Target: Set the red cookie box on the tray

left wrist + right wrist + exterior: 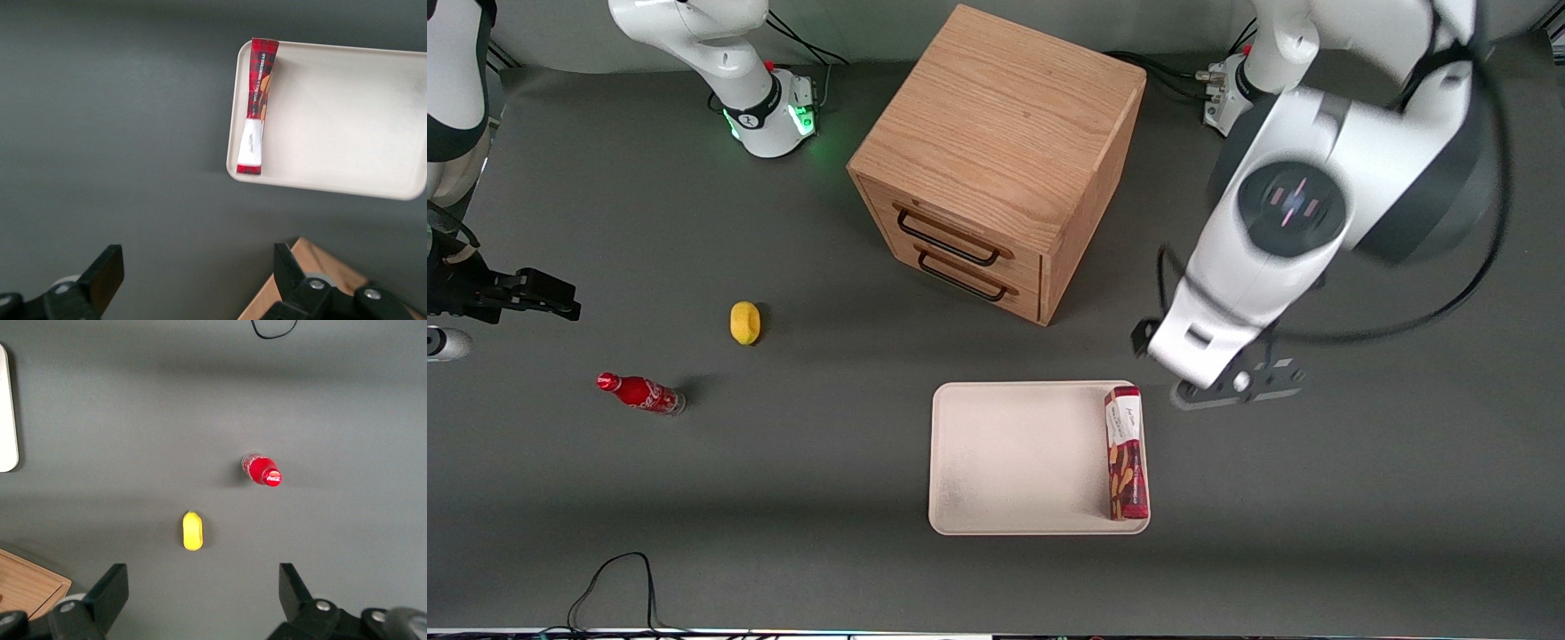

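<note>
The red cookie box (1126, 452) lies flat on the tray (1023, 462), along its edge toward the working arm. The end effector (193, 283) hangs above the table (783, 498) beside the tray, fingers wide apart, holding nothing.

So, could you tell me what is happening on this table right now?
The red cookie box lies flat on the tray, along the rim at the working arm's end. The left arm's gripper is open and empty, hanging above the bare table beside the tray, nearer the wooden drawer cabinet. A small red soda bottle and a yellow lemon-like thing sit untouched toward the parked arm's end.
</note>
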